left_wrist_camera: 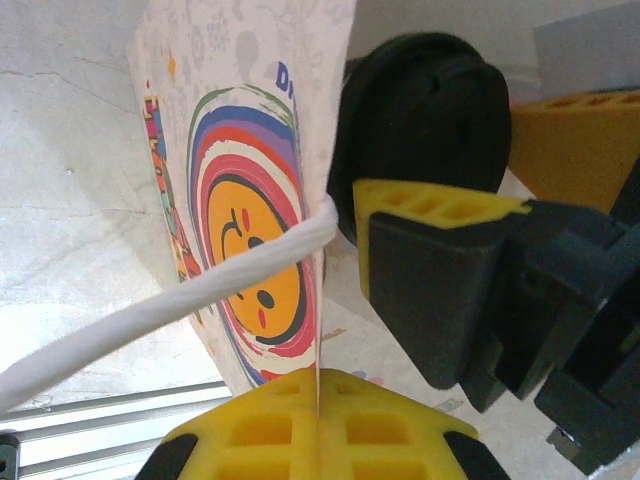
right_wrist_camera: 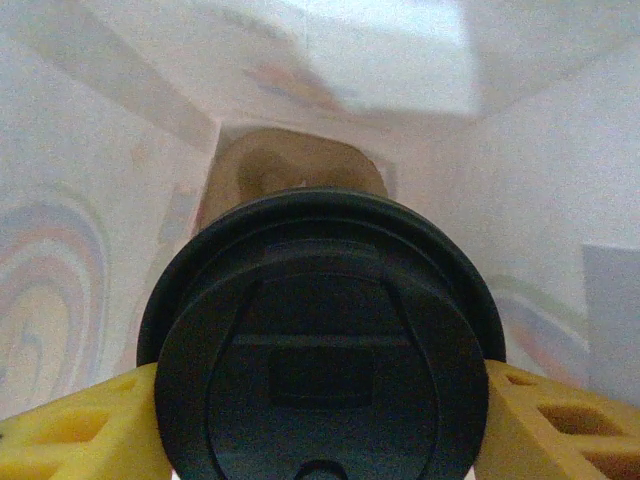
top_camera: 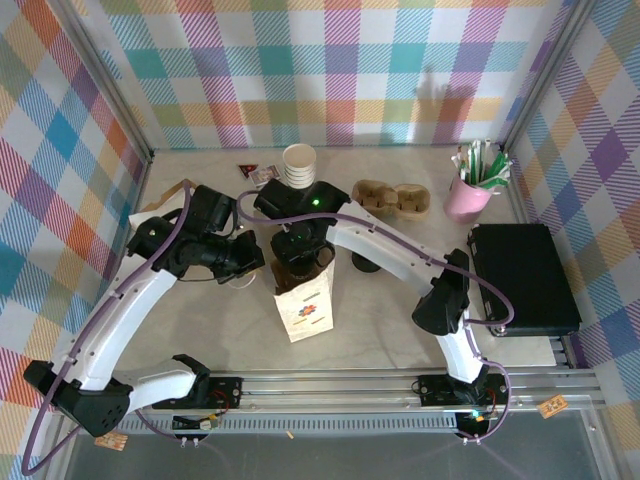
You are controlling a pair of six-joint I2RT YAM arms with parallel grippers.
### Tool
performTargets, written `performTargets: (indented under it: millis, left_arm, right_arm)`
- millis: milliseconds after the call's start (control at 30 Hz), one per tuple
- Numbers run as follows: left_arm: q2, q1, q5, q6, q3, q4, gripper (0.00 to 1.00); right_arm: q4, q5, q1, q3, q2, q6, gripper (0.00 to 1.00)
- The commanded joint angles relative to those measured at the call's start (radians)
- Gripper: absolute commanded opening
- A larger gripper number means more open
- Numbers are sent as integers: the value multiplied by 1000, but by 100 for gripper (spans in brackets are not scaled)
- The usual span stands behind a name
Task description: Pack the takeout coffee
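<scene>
Plaid walls (top_camera: 350,70) close round a pale tabletop (top_camera: 390,320), and at the middle of the overhead view stands a printed paper bag (top_camera: 305,305) with its mouth open upward. The left gripper (left_wrist_camera: 318,405) has its jaws pressed together on the bag's rim, the wall running straight in between the yellow pads, with the white handle (left_wrist_camera: 150,315) looping off toward the lower left of that frame. I judge this grip is there to steady the mouth. The right gripper (top_camera: 300,252) sits directly over the opening, its jaws spread about the takeout coffee (right_wrist_camera: 320,340). A yellow finger shows at either side beneath the black lid, pinching the cup. White bag walls surround the lid in the right wrist view, and a brown shape shows beyond it at upper centre. So the cup is at the mouth or partway down, but how deep I cannot tell. By my reckoning most of the job is done — bag held open, coffee lidded, gripped and lined up. What remains is to lower it to the floor upright, let go and draw the fingers out without snagging the paper. Along the upper edge of the overhead frame the stack of lidless cups (top_camera: 299,165), the cardboard carrier (top_camera: 392,198) and a pink cup (top_camera: 466,200) of sticks stand apart from all this.
</scene>
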Motion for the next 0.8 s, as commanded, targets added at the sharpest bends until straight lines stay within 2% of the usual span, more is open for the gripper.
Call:
performTargets:
  millis: [0,433,633,767]
  left_arm:
    - [22,8,35,27,-17,-12,0]
    - [52,39,74,81,-17,-33,0]
    - [51,52,84,93,-19,-42,0]
    - [48,54,84,100,-17,-43,0]
  right_arm:
    - [69,21,1,7,29,-25,36]
    - [136,45,-2,-48,49,-37,35]
    - [169,6,-2,-130,1,-25,34]
    - [148,14,-7,-121,17,-21,34]
